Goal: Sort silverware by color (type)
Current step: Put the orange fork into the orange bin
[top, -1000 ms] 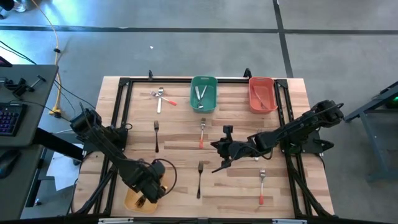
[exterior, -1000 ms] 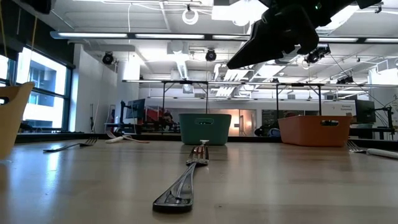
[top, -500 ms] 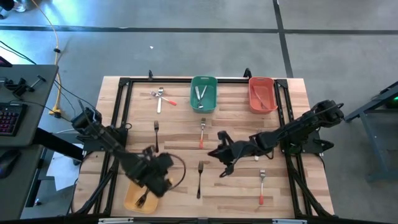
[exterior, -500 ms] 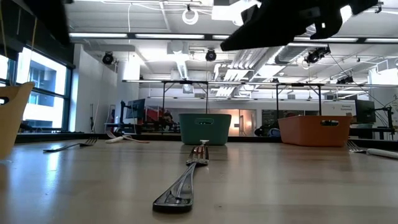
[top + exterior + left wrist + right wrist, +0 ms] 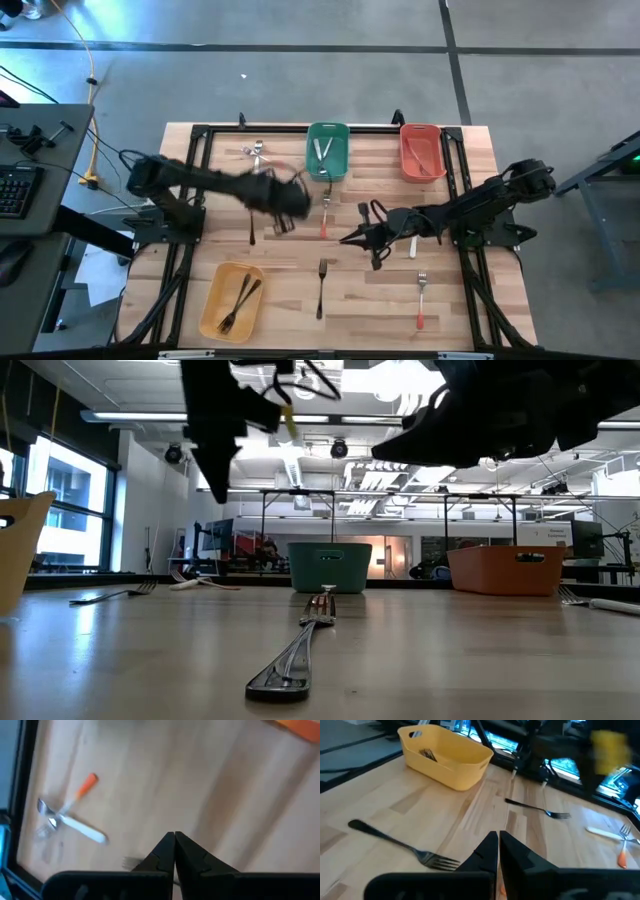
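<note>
2 black forks (image 5: 237,301) lie inside the yellow bin (image 5: 212,312) at the near left of the table (image 5: 280,290). Another black fork (image 5: 321,286) lies bare on the wood near the middle front, and a further black fork (image 5: 251,225) lies left of centre, partly under the left arm. A red-handled fork (image 5: 325,212) rests just in front of the green bin (image 5: 327,167), which holds white-handled pieces (image 5: 322,153). Another red-handled fork (image 5: 421,300) lies toward the near right. A white-handled spoon and a red-handled one (image 5: 260,156) lie crossed at the far left of the table; the left wrist view shows this pair (image 5: 70,817) too. The red bin (image 5: 421,166) stands at the far right.

The left pincer (image 5: 283,222) hangs above the table left of centre, beside the black fork there; in its wrist view its fingertips (image 5: 174,839) are pressed together, clenched on nothing. The right pincer (image 5: 362,238) hovers over the middle of the table, between the red-handled fork and the near black fork; its tips (image 5: 498,838) also meet, holding nothing.
</note>
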Robot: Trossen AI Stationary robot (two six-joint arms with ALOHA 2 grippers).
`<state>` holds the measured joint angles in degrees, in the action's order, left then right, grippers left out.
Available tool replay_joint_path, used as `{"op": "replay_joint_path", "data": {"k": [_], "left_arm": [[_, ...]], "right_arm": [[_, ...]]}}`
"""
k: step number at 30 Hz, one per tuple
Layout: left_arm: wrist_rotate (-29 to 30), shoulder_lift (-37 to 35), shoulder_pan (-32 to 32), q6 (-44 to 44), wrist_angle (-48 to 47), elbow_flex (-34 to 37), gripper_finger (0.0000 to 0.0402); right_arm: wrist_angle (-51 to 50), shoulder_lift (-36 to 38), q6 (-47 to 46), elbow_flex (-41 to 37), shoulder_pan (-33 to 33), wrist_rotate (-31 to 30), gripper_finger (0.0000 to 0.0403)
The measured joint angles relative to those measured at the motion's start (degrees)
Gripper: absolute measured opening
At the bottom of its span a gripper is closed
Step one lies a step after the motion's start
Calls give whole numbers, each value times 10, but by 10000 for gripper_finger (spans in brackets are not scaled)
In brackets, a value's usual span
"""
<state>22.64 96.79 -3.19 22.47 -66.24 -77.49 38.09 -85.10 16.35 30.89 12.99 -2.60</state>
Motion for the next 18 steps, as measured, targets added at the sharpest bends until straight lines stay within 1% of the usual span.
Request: {"op": "replay_joint_path", "data": {"k": [3, 7, 9, 14, 18], "left_arm": [[-27, 0, 60, -95, 26, 0, 0], [-110, 0, 131, -230, 54, 0, 0], [-134, 0, 162, -284, 57, 0, 0], [-129, 0, 230, -372, 57, 0, 3], [-131, 17, 272, -421, 48, -1, 19]], "right_arm": [[-14, 15, 20, 0, 0, 1, 0], [-31, 37, 46, 0, -4, 1, 0], [-42, 48, 52, 0, -7, 1, 0], [-69, 72, 69, 0, -18, 3, 0], [-73, 80, 91, 0, -30, 3, 0]]}}
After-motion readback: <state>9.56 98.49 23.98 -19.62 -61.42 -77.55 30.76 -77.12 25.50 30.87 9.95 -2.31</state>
